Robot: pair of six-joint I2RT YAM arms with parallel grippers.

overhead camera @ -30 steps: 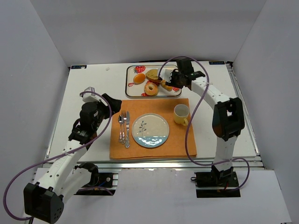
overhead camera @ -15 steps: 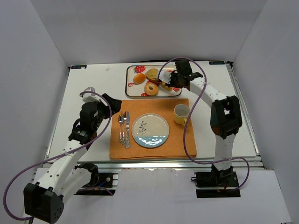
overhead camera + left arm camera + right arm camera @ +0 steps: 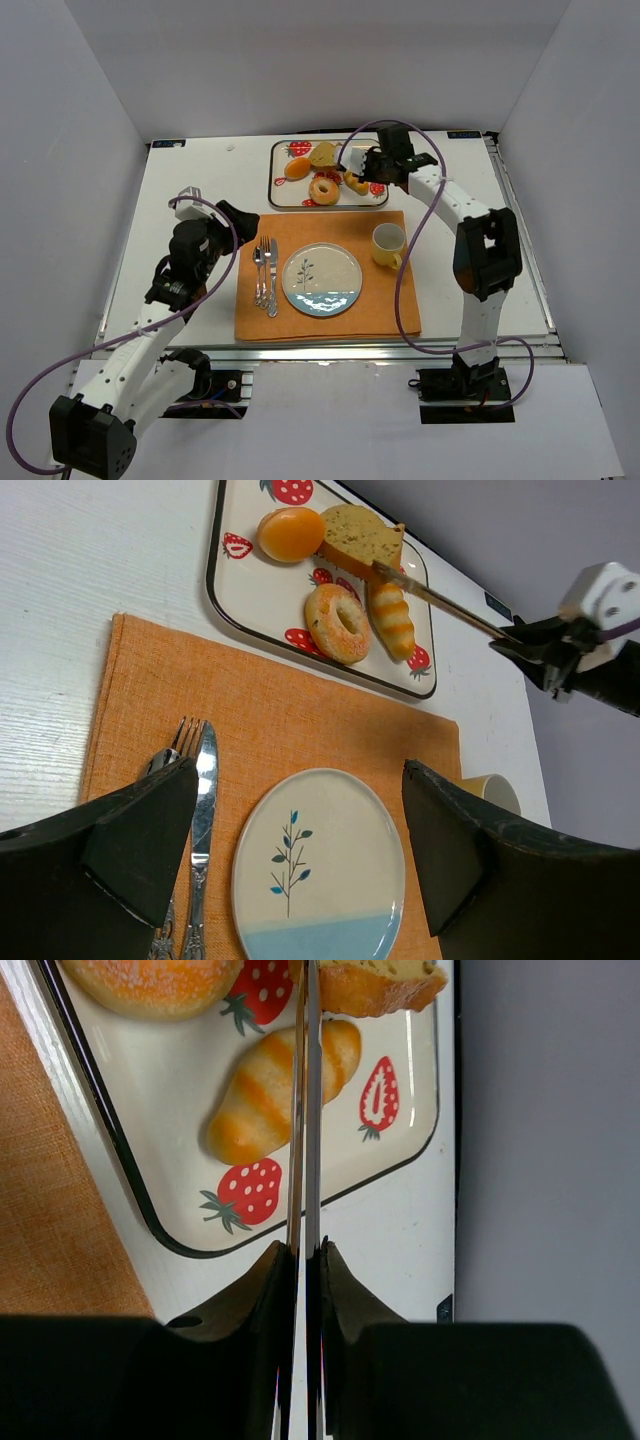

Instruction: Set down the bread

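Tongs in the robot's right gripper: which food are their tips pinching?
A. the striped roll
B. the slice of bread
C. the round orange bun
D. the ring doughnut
B: the tongs reach out from the right gripper, pass over the striped roll, and their tips close on the edge of the bread slice.

White table (image 3: 190, 170) on show, and just two things sit straight on it: an orange placemat (image 3: 390, 300) at centre, reaching close to the six o'clock edge. At the mat's twelve o'clock is a strawberry-printed tray (image 3: 283, 192) (black rim), just beside it, with a thin white strip between.
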